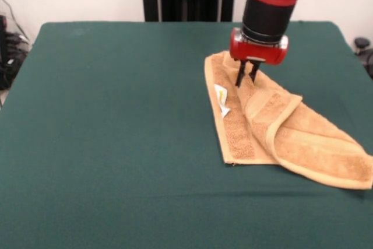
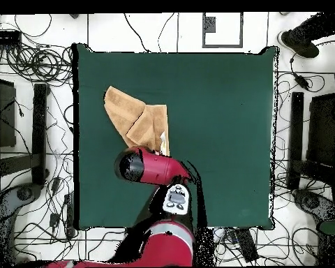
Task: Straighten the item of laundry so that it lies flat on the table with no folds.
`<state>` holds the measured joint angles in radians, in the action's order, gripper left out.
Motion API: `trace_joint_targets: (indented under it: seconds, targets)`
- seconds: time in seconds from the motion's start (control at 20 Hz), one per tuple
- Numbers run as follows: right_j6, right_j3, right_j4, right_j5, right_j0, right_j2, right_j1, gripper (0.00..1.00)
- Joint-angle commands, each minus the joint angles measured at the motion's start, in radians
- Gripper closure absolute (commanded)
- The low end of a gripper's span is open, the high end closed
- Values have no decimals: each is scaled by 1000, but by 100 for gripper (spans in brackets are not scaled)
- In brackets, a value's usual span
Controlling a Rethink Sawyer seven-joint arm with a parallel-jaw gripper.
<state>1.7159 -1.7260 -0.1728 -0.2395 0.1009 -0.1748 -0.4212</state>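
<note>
Felt-green table (image 1: 116, 144) is seen bare across the near side, and the towel (image 1: 303, 138) is found at about three o'clock of the front view, crumpled, one layer folded over another, its corner run out to the right edge. A white care tag (image 1: 221, 100) is shown on the left strip. Farther back, the gripper (image 1: 247, 76) is planted on the towel's far end, fingers drawn close together and pressed into the cloth; whether terry is pinched cannot be told

Bare desk (image 1: 116, 144) lies wide open to one side of my jaws and behind them; only the rumpled towel (image 1: 280, 126) bunches right beneath them.
</note>
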Motion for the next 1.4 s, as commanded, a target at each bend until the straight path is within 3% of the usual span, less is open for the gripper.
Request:
trace_joint_targets:
  seconds: [0.05,0.45,1.0,1.4]
  targets:
    - [136,-13,-37,-80,-49,195,-59,100]
    - [133,-56,-30,-104,-97,240,-102,100]
    - [192,-110,-77,-133,-97,284,-154,100]
    - [333,-132,-150,-176,61,185,-184,100]
